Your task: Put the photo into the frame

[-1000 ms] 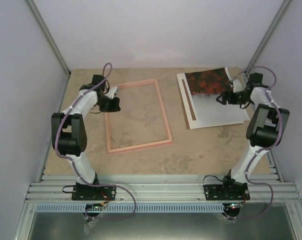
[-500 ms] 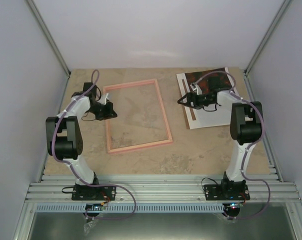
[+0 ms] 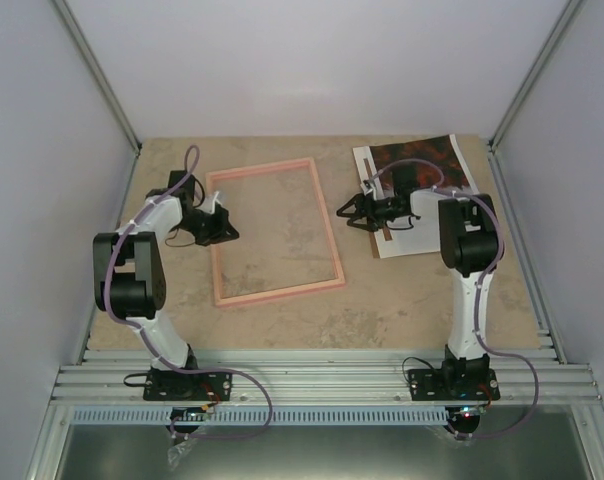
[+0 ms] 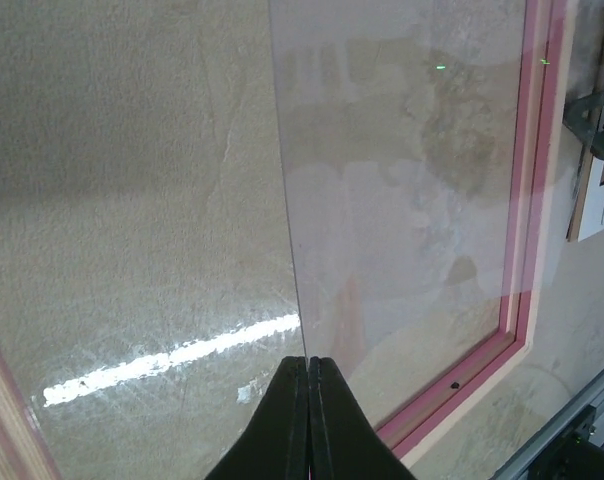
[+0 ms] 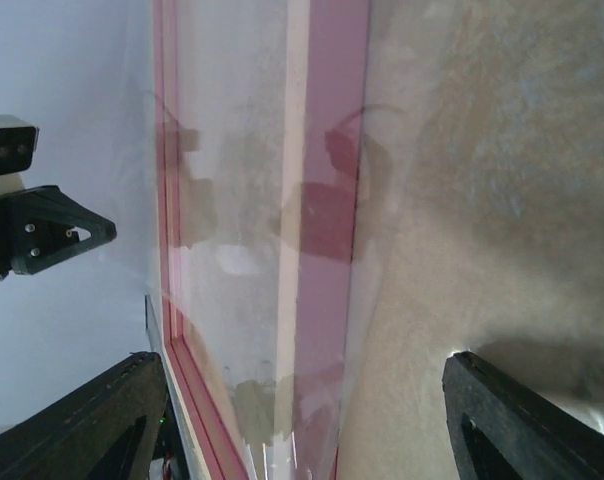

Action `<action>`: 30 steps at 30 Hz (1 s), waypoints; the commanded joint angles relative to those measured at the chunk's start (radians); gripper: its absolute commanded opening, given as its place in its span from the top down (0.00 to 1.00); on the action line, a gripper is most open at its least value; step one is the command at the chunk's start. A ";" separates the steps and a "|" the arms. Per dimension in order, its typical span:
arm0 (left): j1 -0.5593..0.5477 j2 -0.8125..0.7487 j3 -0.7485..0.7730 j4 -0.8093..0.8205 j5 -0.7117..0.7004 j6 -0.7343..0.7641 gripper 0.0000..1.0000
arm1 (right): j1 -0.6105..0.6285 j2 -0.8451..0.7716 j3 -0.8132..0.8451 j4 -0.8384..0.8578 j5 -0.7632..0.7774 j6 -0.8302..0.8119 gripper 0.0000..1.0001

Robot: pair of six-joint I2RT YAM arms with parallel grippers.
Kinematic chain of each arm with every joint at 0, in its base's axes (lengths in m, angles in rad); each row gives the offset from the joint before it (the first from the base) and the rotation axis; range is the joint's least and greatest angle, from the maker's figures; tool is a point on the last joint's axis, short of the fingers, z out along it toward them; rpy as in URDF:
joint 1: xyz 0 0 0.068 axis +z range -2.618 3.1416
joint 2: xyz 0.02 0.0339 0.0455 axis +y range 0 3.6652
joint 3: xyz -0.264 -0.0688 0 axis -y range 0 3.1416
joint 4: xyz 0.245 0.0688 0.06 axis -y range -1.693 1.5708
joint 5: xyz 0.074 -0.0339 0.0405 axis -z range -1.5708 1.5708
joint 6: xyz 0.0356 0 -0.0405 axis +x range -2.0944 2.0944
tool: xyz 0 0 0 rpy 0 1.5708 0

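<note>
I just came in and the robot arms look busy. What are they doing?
The left gripper, shut, sits at the pink frame's left side. The right gripper is open between the frame and the photo, holding nothing. The photo lies far right on the table, not yet in the frame.

The right gripper (image 3: 348, 213) has swung leftward from over the right part of the white-bordered red-orange photo (image 3: 422, 165), reaching the thin pink rectangular frame (image 3: 329, 225). The left gripper (image 3: 227, 232) sits slightly lower.

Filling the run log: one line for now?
left tool shut, at frame | right tool open, between frame and photo | photo outside frame
</note>
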 commanded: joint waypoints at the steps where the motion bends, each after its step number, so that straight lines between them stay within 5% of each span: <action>1: 0.004 0.008 -0.013 0.019 0.035 0.002 1.00 | 0.018 0.075 0.045 0.046 -0.014 0.067 0.24; 8: 0.004 0.020 -0.015 0.021 0.018 0.015 1.00 | 0.022 0.104 0.077 0.116 -0.035 0.103 0.48; 13: 0.004 -0.003 -0.018 0.015 0.023 0.035 1.00 | 0.027 0.091 0.097 0.129 -0.061 0.089 0.95; 14: 0.003 -0.024 -0.015 0.014 0.012 0.037 1.00 | 0.030 0.084 0.106 0.120 -0.064 0.075 0.99; 30: 0.012 -0.461 -0.057 -0.133 -0.332 0.252 0.96 | 0.253 0.074 0.269 0.094 -0.036 -0.048 0.99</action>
